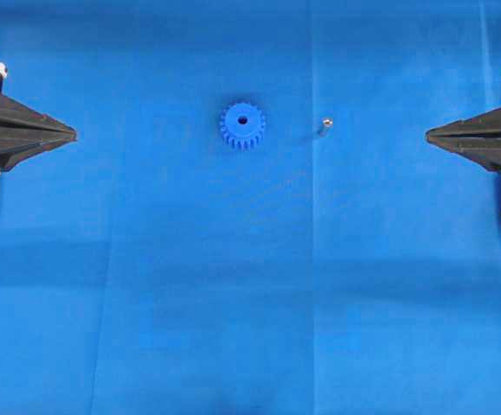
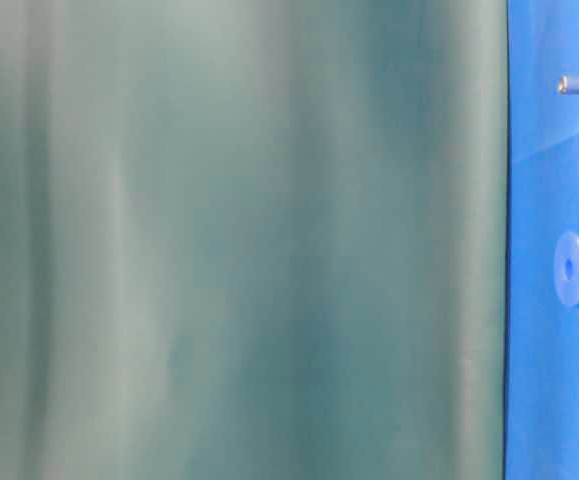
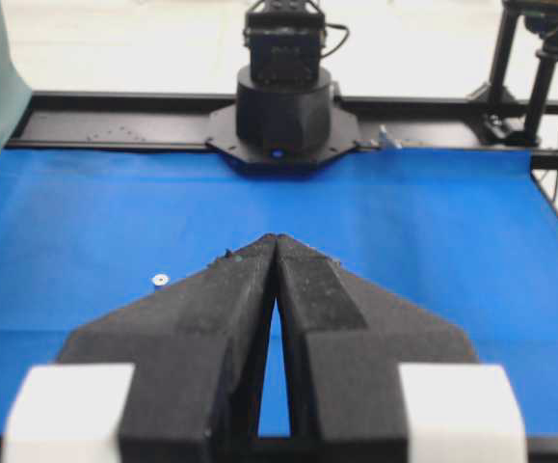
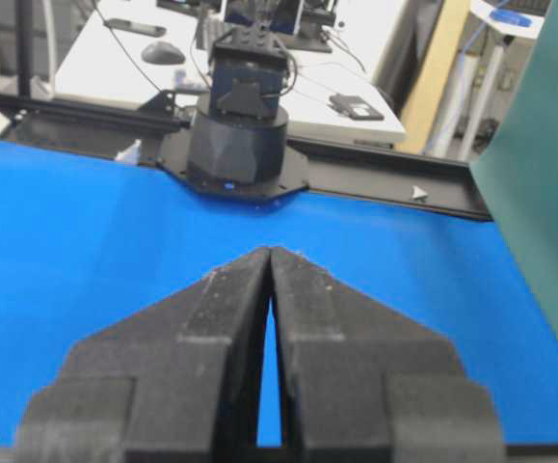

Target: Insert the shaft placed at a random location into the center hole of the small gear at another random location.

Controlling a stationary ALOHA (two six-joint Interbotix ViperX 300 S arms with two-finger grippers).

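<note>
On the far left of the overhead view, the black pointed left gripper [image 1: 70, 134] is sitting at the edge of the flat blue table cover [image 1: 250, 311] with its two black foam fingers [image 3: 230, 289] pressed tip to tip, holding nothing. Moving to the right, the small bright blue plastic gear with short teeth [image 1: 242, 126] is lying flat near the middle of the cover, and its little round dark center hole [image 1: 242, 121] is facing up. A bit further right, apart from the gear, the tiny shiny silver metal shaft [image 1: 324, 126] is standing upright by itself on the cover. On the far right, the black pointed right gripper [image 1: 432, 135] is waiting at its edge, pinched closed and empty too, well apart from the shaft. Nothing is picked up yet, so the first job looks like getting hold of the shaft. The right gripper is the nearer one, so it should probably be opening first, then coming down over the pin and squeezing it gently around its middle. The pin is very thin and round, so it could tip over or slip if it is bumped. The hole is hardly wider than the pin, so the pin will need to be standing straight above it before going in, and the left gripper could be keeping the gear from sliding.
</note>
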